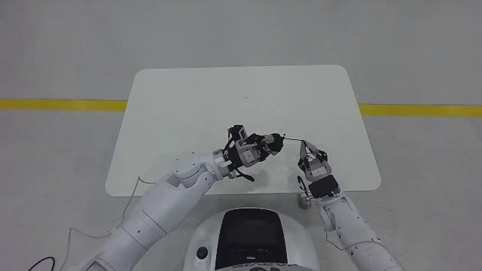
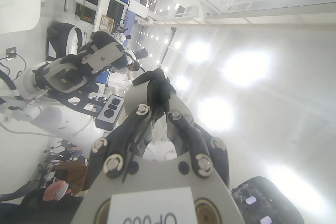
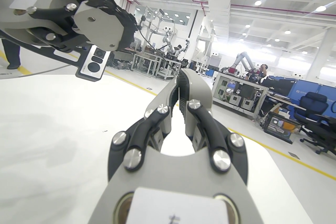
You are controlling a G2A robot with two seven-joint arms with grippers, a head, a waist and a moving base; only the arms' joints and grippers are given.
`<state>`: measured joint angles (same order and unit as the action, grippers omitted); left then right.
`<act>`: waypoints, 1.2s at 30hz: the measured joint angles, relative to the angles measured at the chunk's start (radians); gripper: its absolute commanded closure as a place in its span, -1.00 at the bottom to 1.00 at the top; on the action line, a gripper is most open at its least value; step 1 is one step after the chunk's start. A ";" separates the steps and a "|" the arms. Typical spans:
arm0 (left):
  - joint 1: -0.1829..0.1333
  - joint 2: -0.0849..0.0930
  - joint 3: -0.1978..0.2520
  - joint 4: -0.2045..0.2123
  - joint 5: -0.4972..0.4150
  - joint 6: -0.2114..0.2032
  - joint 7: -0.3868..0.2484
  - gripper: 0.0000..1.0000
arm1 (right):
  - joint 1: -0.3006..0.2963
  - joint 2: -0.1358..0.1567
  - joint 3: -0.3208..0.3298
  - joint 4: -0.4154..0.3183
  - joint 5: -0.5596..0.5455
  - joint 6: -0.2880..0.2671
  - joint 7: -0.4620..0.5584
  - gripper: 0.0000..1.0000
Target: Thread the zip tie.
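The zip tie (image 1: 294,139) is a thin black strap stretched in the air between my two grippers, above the front part of the white table (image 1: 226,105). My left gripper (image 1: 276,142) is shut on one end of it. In the left wrist view the strap (image 2: 140,67) leaves the shut left gripper (image 2: 157,78), and a loose length trails back along the fingers. My right gripper (image 1: 304,147) is shut on the other end. In the right wrist view the zip tie (image 3: 155,50) curves from the left gripper (image 3: 131,22) to the closed right gripper (image 3: 180,75).
The table has rounded corners, and its front edge (image 1: 248,193) lies just below both grippers. A wide bare area of tabletop extends behind and to the left of them. Grey floor with yellow lines (image 1: 60,105) surrounds the table.
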<state>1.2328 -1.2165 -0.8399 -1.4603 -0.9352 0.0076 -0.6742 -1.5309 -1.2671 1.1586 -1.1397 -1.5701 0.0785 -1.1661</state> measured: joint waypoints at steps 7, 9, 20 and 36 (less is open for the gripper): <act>0.000 0.000 0.000 0.000 0.000 0.000 0.000 1.00 | -0.003 0.000 0.007 -0.005 0.000 0.001 0.006 1.00; 0.000 0.000 0.000 0.000 0.000 0.000 0.000 1.00 | -0.004 0.000 0.009 -0.006 0.000 0.001 0.008 1.00; 0.000 0.000 0.000 0.000 0.000 0.000 0.000 1.00 | -0.004 0.002 0.011 -0.003 0.000 0.003 0.016 1.00; 0.000 0.000 0.000 0.000 0.000 0.000 0.000 1.00 | -0.001 -0.002 0.015 0.011 0.003 0.002 0.017 1.00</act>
<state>1.2328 -1.2165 -0.8399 -1.4603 -0.9352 0.0076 -0.6742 -1.5322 -1.2688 1.1737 -1.1285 -1.5675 0.0806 -1.1494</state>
